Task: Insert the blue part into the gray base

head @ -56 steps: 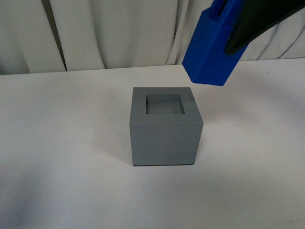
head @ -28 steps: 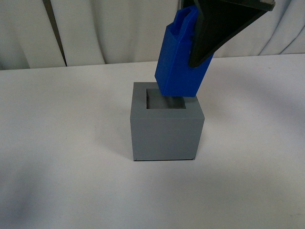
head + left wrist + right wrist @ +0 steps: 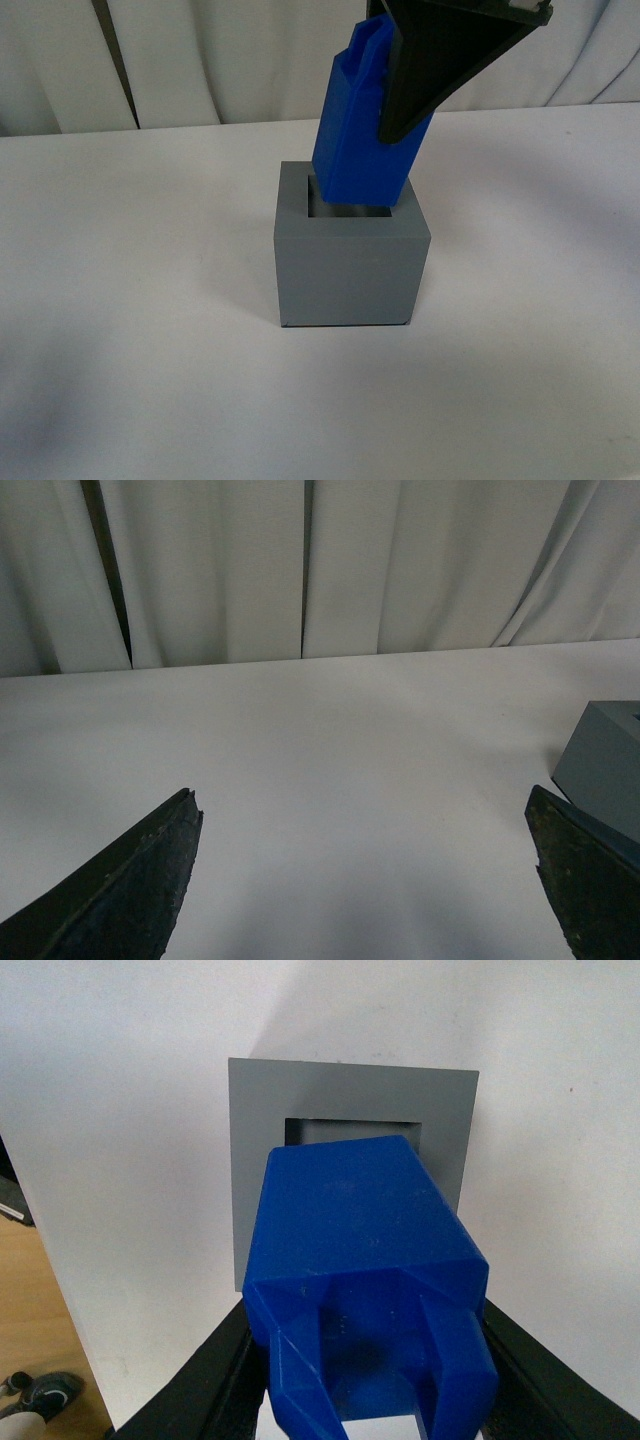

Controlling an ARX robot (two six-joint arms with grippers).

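Front view: the gray base (image 3: 350, 268) stands on the white tabletop (image 3: 120, 300) at the centre of the frame, its square recess facing up. The blue part (image 3: 358, 150) occupies the upper centre, tilted so that its top leans toward the upper right; its lower end sits at the mouth of the recess, with a dark sliver of the opening exposed in front of it. How far it has entered cannot be told. The right gripper (image 3: 400, 95) enters from the upper right and is clamped on the blue part's upper section, one black finger crossing its near face. A pale curtain (image 3: 220, 60) fills the background. Right wrist view: the arched loop handle (image 3: 450, 1360) lies between the two fingers. Left wrist view: the left gripper (image 3: 360, 880) is spread wide above bare tabletop, holding nothing.
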